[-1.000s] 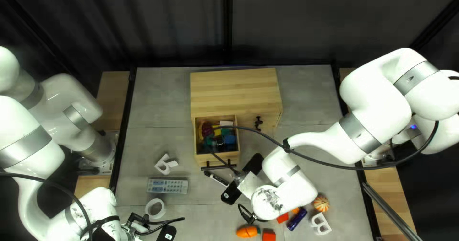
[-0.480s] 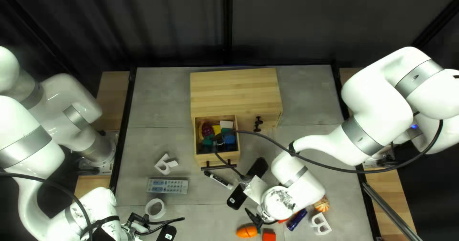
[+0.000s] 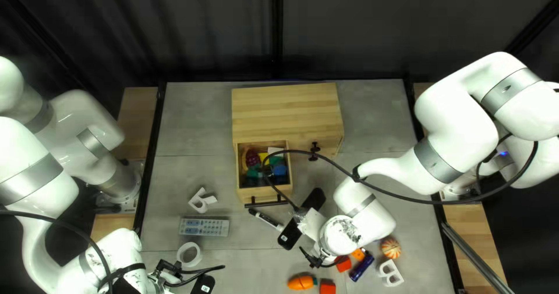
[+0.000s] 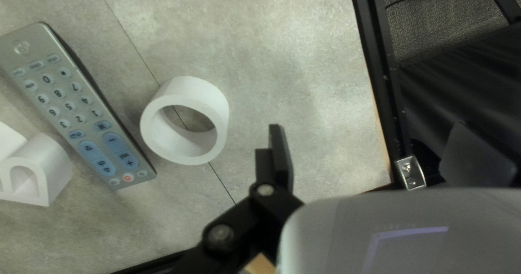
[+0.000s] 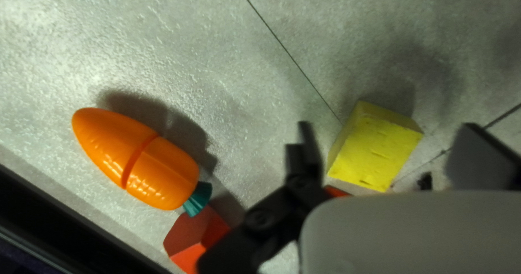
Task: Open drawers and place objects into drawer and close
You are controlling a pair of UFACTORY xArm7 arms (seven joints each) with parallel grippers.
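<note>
The wooden drawer (image 3: 240, 177) stands pulled out from the cabinet (image 3: 285, 110), holding several coloured objects. Toward the table's near edge, right of the drawer, is my right gripper (image 3: 315, 261). In the right wrist view the right gripper (image 5: 386, 138) has its fingers wide apart, with a yellow block (image 5: 374, 149) on the table between and below them, not clasped. My left gripper (image 3: 169, 269) is low at the left of the top left view. In the left wrist view the left gripper (image 4: 372, 138) is open, nothing between its fingers; a white ring (image 4: 217, 108) lies beside it.
A carrot (image 3: 301, 282), red block (image 3: 327, 288), dark blue cylinder (image 3: 362, 266), striped ball (image 3: 391, 248) and white letter B (image 3: 390, 273) lie around my right gripper. A remote (image 3: 204, 226), white letter R (image 3: 201, 201) and marker (image 3: 265, 219) lie nearer the drawer.
My right arm's wrist has shifted rightward in the top left view, with its gripper turned a little, uncovering small orange and red objects. My left arm has stayed still.
</note>
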